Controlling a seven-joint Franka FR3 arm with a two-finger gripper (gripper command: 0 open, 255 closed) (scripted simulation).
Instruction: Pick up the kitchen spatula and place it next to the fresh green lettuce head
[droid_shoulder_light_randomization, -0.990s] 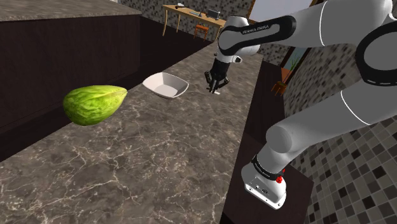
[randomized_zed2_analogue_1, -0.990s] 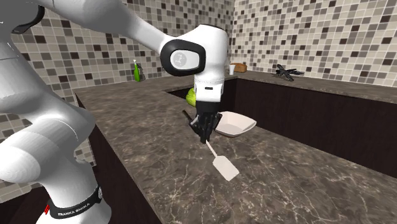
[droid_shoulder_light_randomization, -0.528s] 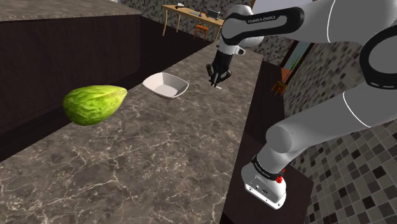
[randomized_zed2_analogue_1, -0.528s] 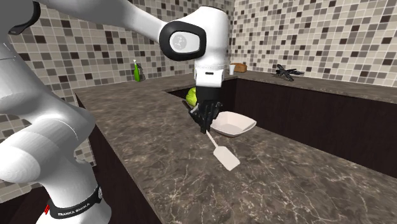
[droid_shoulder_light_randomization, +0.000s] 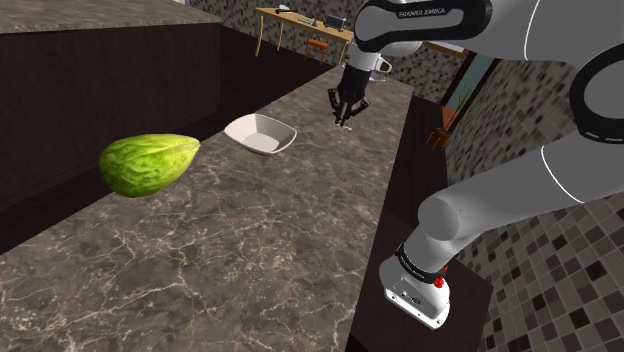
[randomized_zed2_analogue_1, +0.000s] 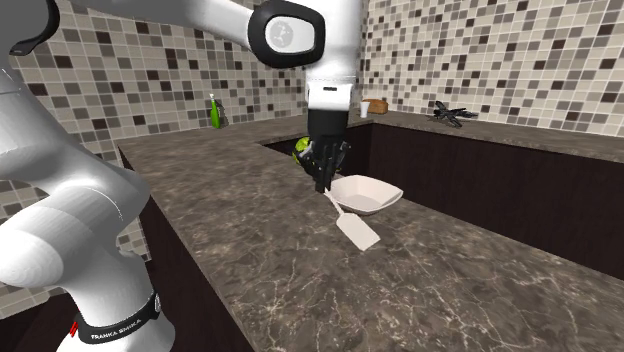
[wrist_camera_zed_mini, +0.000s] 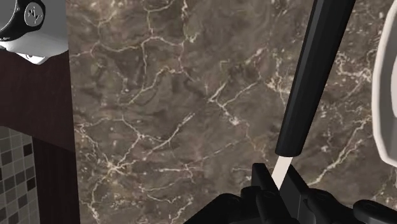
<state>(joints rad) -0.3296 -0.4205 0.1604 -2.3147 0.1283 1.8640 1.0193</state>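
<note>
Counter holdings, shoulder view, left to right.

1. Green lettuce head (droid_shoulder_light_randomization: 148, 163), lying on the dark marble counter (droid_shoulder_light_randomization: 260, 250).
2. White bowl (droid_shoulder_light_randomization: 260, 133), near the lettuce but apart from it.
3. My gripper (droid_shoulder_light_randomization: 347, 108), above the counter past the bowl, pinched onto the spatula (randomized_zed2_analogue_1: 356, 228). Its white blade hangs below me, just beside the bowl and well apart from the lettuce. In the wrist view, its pale neck is clasped between my fingers (wrist_camera_zed_mini: 262, 184).
4. My stand (droid_shoulder_light_randomization: 420, 290), lower right.
</note>
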